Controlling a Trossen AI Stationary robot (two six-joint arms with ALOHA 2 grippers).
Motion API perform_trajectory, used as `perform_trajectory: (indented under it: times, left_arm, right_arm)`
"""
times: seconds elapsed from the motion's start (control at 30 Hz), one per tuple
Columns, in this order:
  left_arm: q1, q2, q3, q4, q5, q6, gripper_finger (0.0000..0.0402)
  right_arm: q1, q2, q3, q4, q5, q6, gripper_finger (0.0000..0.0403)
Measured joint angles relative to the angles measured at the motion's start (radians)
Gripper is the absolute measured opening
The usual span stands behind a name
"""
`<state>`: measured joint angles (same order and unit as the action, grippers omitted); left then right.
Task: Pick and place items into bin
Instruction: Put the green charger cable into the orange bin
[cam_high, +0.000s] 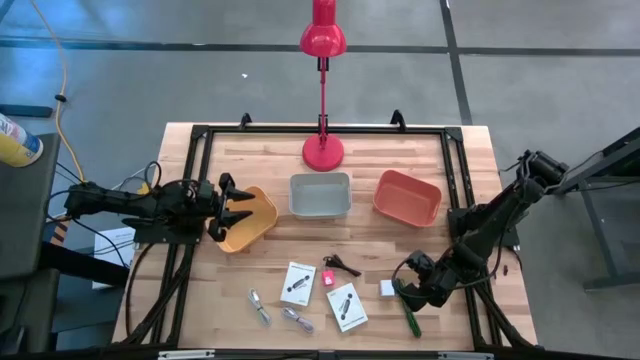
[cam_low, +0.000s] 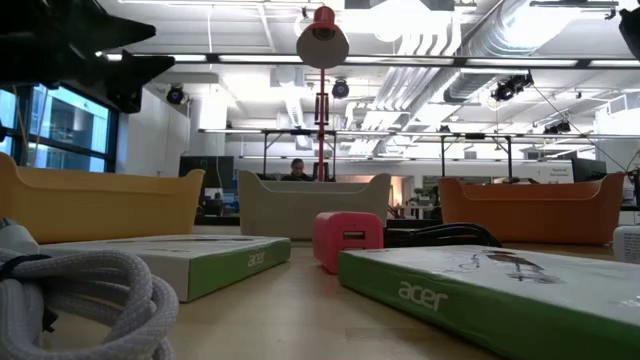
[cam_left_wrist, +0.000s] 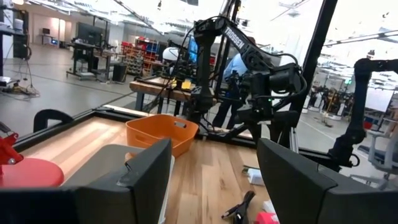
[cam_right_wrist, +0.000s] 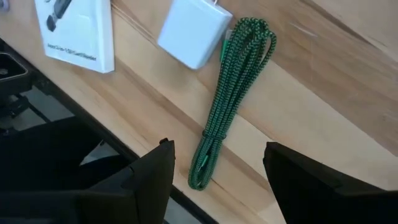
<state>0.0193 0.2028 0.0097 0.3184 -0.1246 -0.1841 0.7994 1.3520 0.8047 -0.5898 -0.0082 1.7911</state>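
Nearest the front edge of the table (cam_high: 370, 235) lie two silvery cables (cam_high: 262, 308) and two white boxes (cam_high: 297, 283), with the pink cube (cam_high: 327, 278) and a black bundled cable between and just behind the boxes. To the right of the pink cube sit the white cube (cam_high: 387, 288) and the green cord (cam_right_wrist: 231, 99), a bundled braided cable touching the white cube.

The right gripper (cam_high: 418, 287) hovers just above the green cord with its fingers spread and nothing between them, so the step in hand looks like picking that cord. The next move calls for lowering straight down until the fingers straddle the bundle across its width, then closing.

Farther back stand three bins: yellow (cam_high: 246, 220), grey (cam_high: 320, 195) and orange (cam_high: 407, 197), with a red lamp (cam_high: 323, 150) behind the grey one. The left gripper (cam_high: 232, 205) waits over the yellow bin, fingers apart and empty.
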Motion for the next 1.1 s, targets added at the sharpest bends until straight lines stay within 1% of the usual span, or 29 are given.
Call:
perform_trajectory:
  times: [0.13, 0.3, 0.6, 0.73, 0.9, 0.97, 1.1]
  left_arm:
    - [0.000, 0.000, 0.000, -0.016, 0.000, -0.003, 0.0227]
    - [0.000, 0.000, 0.000, -0.017, 0.000, -0.004, 0.0227]
    - [0.000, 0.000, 0.000, -0.017, -0.014, -0.023, 0.0227]
    - [0.000, 0.000, 0.000, -0.017, -0.033, -0.030, 0.0227]
    - [0.000, 0.000, 0.000, -0.024, -0.034, -0.032, 0.0228]
    - [0.000, 0.000, 0.000, -0.024, -0.034, -0.033, 0.0227]
    - [0.000, 0.000, 0.000, -0.034, -0.035, -0.033, 0.0227]
  right_arm:
    - [0.000, 0.063, 0.000, 0.021, 0.002, -0.020, 0.0236]
    - [0.005, 0.163, 0.000, 0.101, -0.009, -0.044, 0.0236]
    - [0.016, 0.279, 0.001, 0.185, -0.041, -0.010, 0.0236]
    - [0.012, 0.306, 0.005, 0.205, -0.063, 0.001, 0.0236]
    - [0.006, 0.307, 0.005, 0.179, -0.069, 0.009, 0.0235]
    - [0.004, 0.308, 0.005, 0.164, -0.077, 0.017, 0.0227]
    - [-0.006, 0.309, 0.004, 0.118, -0.114, 0.030, 0.0197]
